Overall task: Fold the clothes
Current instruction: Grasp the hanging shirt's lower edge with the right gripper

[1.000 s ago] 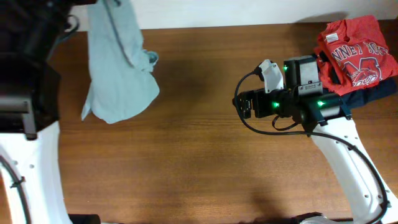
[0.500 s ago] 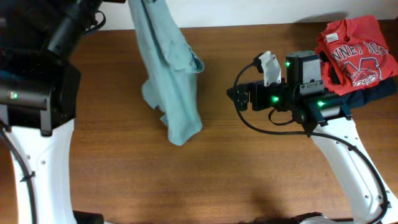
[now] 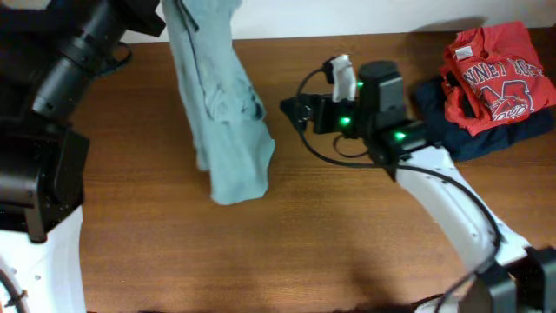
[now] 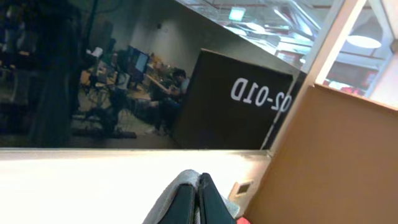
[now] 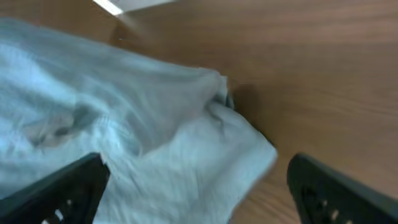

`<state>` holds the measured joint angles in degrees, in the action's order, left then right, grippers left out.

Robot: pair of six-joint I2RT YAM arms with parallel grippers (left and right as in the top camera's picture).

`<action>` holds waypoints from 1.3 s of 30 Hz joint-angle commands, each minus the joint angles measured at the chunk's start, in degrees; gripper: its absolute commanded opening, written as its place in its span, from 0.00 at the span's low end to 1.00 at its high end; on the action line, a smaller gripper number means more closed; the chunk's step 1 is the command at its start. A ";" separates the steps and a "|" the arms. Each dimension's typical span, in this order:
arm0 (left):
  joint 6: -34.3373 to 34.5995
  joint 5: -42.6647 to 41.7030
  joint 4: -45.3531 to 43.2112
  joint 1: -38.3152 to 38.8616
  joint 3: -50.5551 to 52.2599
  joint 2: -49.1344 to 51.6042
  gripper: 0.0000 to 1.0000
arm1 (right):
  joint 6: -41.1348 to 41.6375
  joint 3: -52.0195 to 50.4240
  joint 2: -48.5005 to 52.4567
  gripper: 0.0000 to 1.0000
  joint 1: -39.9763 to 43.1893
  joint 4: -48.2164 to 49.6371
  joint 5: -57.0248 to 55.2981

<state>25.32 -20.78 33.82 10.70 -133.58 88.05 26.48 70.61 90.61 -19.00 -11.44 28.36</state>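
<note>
The clothes [image 3: 221, 130], a pale sage T-shirt, hang in a long wrinkled bundle from the back left edge of the overhead view, the lower end hanging free above the wooden table [image 3: 287, 252]. In the left wrist view my left gripper [image 4: 199, 190] is shut on a fold of the shirt's fabric [image 4: 173, 198], raised high above the table. My right gripper [image 3: 294, 109] is open just right of the hanging shirt. In the right wrist view it [image 5: 199, 186] has its dark fingers [image 5: 68, 190] wide apart with the shirt [image 5: 155, 155] lying close between and beyond them, not gripped.
A red shirt with white lettering [image 3: 491, 74] lies on a dark navy folded garment [image 3: 447, 130] at the back right corner. The left arm's dark body [image 3: 52, 104] fills the left side. The table's back edge runs along a white wall [image 3: 347, 17].
The shirt has been carried right, hanging longer. My right arm has moved left toward it and its jaws stay wide.
</note>
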 commanded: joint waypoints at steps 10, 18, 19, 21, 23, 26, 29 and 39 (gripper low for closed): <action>-1.86 1.31 3.54 0.02 -0.98 -0.57 0.01 | 6.95 0.98 2.25 0.84 -4.98 0.33 -1.55; -1.81 0.68 4.39 0.02 -0.98 -0.33 0.01 | 6.84 0.98 2.45 0.84 -9.03 0.39 -7.32; -1.81 0.28 4.39 0.02 -0.98 -0.33 0.01 | 6.84 0.98 2.45 0.84 -9.49 0.57 -8.61; -1.81 -0.87 4.39 0.02 -0.98 -0.33 0.01 | 6.84 0.98 2.51 0.83 -10.03 0.98 -10.25; -1.81 -1.14 4.42 0.02 -0.98 -0.33 0.01 | 6.84 0.98 2.64 0.83 -10.36 1.36 -11.39; -1.81 -1.60 4.50 0.02 -0.98 -0.33 0.01 | 6.88 0.98 3.34 0.83 -10.75 2.01 -13.92; -1.79 -2.91 4.55 0.02 -0.98 -0.33 0.01 | 7.08 0.98 5.01 0.83 -11.47 4.33 -14.71; -2.82 -2.75 5.92 0.02 -0.98 -0.39 0.01 | 10.25 0.98 11.56 0.54 -12.74 7.43 -17.33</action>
<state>24.45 -22.57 39.90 10.72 -133.58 88.07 35.79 70.67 101.60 -31.55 -3.95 13.10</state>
